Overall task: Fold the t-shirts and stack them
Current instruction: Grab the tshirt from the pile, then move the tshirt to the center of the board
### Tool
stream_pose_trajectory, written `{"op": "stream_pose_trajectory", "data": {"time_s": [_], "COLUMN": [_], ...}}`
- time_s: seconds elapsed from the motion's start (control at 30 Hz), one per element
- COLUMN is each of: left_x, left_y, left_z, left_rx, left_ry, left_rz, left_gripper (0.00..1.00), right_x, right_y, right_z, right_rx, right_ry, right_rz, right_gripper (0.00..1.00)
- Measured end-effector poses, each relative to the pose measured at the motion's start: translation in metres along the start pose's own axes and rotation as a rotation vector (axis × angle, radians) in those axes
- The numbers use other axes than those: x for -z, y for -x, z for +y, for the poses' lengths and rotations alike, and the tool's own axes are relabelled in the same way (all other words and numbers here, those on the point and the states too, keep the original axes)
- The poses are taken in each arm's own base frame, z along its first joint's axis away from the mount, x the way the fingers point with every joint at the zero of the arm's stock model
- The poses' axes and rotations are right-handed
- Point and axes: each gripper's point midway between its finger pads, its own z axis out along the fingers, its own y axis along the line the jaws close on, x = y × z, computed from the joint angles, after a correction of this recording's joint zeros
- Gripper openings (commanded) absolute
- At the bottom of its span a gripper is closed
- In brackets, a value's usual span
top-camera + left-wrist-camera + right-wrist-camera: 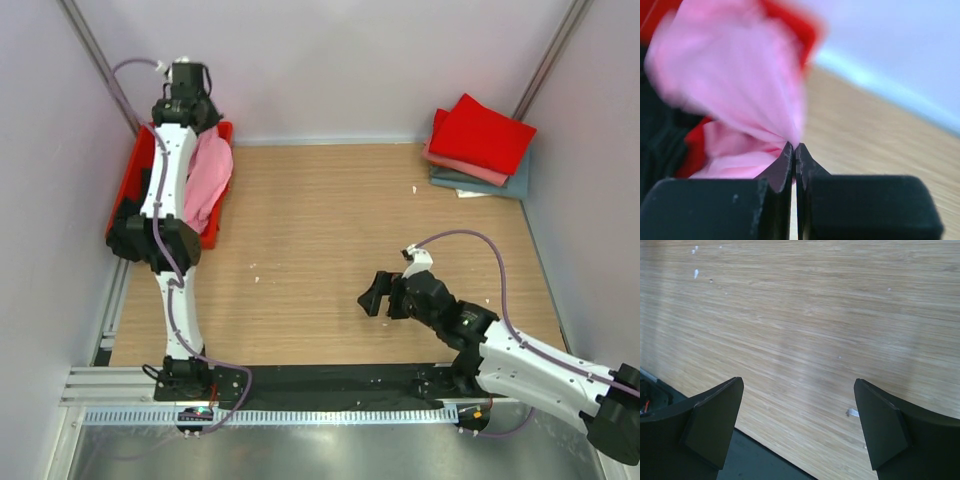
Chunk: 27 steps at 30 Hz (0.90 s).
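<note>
A light pink t-shirt (207, 178) hangs from my left gripper (203, 122) above the red plastic tray (216, 225) at the far left. In the left wrist view the left gripper (794, 146) is shut on a bunched fold of the pink t-shirt (745, 85). A stack of folded t-shirts sits at the far right: bright red (482, 133) on top, salmon (455, 162) under it, grey-blue (490, 186) at the bottom. My right gripper (374, 296) is open and empty, low over bare table in the right wrist view (797, 415).
The wooden table (330, 250) lies between the tray and the stack. White walls close in the back and both sides. A black strip (330, 378) runs along the near edge. Small white scraps (852, 413) lie on the wood.
</note>
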Motion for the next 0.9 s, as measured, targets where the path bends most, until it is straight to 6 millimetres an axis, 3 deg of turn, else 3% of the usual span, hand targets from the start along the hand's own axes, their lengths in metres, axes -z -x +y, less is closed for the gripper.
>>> {"op": "stream_pose_trajectory", "data": {"time_s": [0.07,0.13,0.17,0.23,0.3,0.37,0.4,0.43,0.47,0.5,0.53,0.63,0.7,0.73,0.8,0.83,0.9], "left_x": [0.059,0.132,0.182,0.28,0.373,0.437,0.462,0.479,0.493,0.498,0.489,0.417,0.34,0.296,0.234,0.213,0.198], "left_y": [0.037,0.051,0.057,0.072,0.103,0.126,0.129,0.129,0.123,0.113,0.099,0.055,0.001,-0.038,-0.106,-0.143,-0.191], "left_z": [-0.058,-0.102,-0.121,-0.133,-0.114,-0.086,-0.072,-0.064,-0.06,-0.058,-0.059,-0.063,-0.058,-0.05,-0.029,-0.011,0.018], "left_rx": [-0.013,-0.017,-0.01,0.024,0.085,0.137,0.153,0.161,0.157,0.144,0.127,0.081,0.036,0.007,-0.04,-0.067,-0.098], "left_ry": [-0.141,-0.291,-0.389,-0.566,-0.695,-0.753,-0.77,-0.791,-0.821,-0.84,-0.841,-0.751,-0.629,-0.549,-0.42,-0.354,-0.264], "left_rz": [-0.142,-0.227,-0.271,-0.367,-0.521,-0.654,-0.7,-0.726,-0.73,-0.715,-0.667,-0.475,-0.277,-0.147,0.059,0.162,0.287], "left_gripper": [0.0,0.0,0.0,0.0,0.01,0.28,0.7,0.88,0.99,1.0,1.0,1.0,1.0,1.0,1.0,1.0,1.0], "right_x": [0.002,0.006,0.009,0.015,0.021,0.028,0.031,0.035,0.039,0.043,0.049,0.066,0.078,0.084,0.096,0.102,0.111], "right_y": [0.005,0.019,0.029,0.048,0.063,0.074,0.078,0.081,0.084,0.086,0.088,0.096,0.102,0.106,0.114,0.119,0.127], "right_z": [-0.003,0.0,0.005,0.012,0.016,0.014,0.012,0.007,0.001,-0.004,-0.01,-0.022,-0.023,-0.022,-0.017,-0.012,-0.005], "right_rx": [0.011,0.024,0.029,0.035,0.036,0.034,0.032,0.031,0.029,0.026,0.023,0.013,0.01,0.002,-0.019,-0.034,-0.057], "right_ry": [-0.036,-0.055,-0.057,-0.06,-0.072,-0.1,-0.119,-0.144,-0.175,-0.199,-0.23,-0.295,-0.319,-0.323,-0.319,-0.306,-0.277], "right_rz": [-0.005,-0.031,-0.054,-0.101,-0.144,-0.182,-0.196,-0.21,-0.226,-0.237,-0.249,-0.282,-0.29,-0.295,-0.307,-0.319,-0.338], "right_gripper": [0.99,0.99,0.99,0.99,0.99,1.0,1.0,1.0,1.0,1.0,1.0,1.0,1.0,1.0,1.0,1.0,1.0]}}
